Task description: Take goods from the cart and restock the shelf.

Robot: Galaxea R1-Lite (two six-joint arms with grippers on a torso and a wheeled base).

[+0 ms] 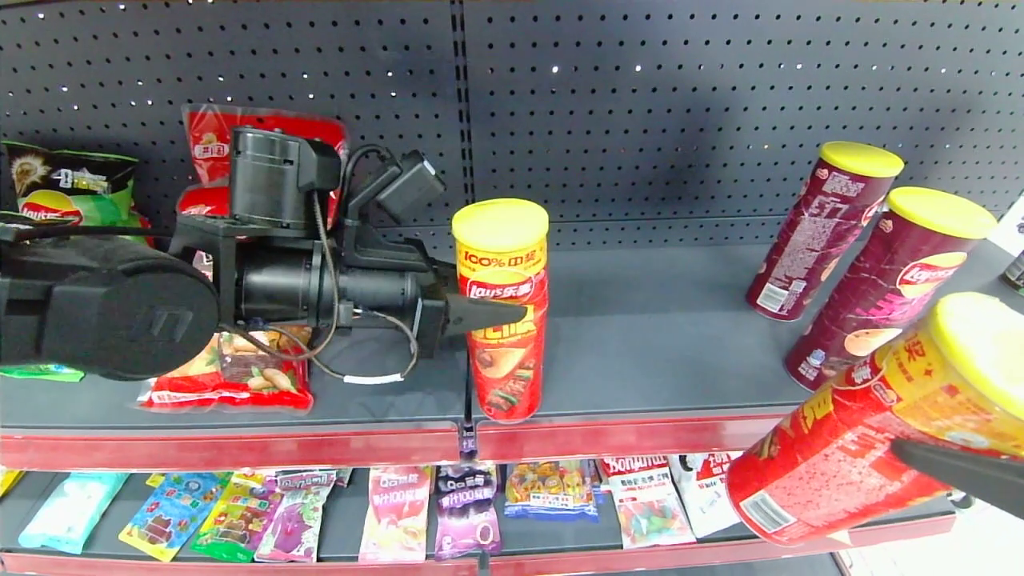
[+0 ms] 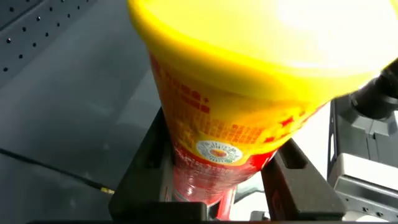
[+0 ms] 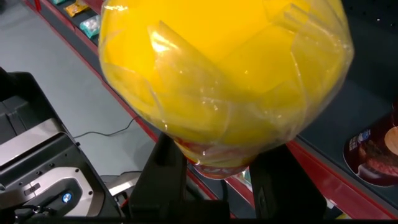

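A red can with a yellow lid (image 1: 502, 320) stands upright on the grey shelf (image 1: 640, 336), close to its red front edge. My left gripper (image 1: 512, 314) comes in from the left and is shut on its upper half. The left wrist view has the same can (image 2: 230, 124) between the two black fingers (image 2: 146, 165). At the lower right, below and in front of the shelf edge, a second red and yellow can (image 1: 872, 424) hangs tilted, lid up and to the right. My right gripper (image 1: 948, 460) is shut on that can (image 3: 224, 81).
Two maroon cans (image 1: 824, 228) (image 1: 888, 288) lean at the shelf's right end. Red snack bags (image 1: 232, 380) and a green chip bag (image 1: 72, 192) lie behind my left arm. Bare shelf lies between the standing can and the maroon ones. Candy bags (image 1: 400, 512) fill the lower shelf.
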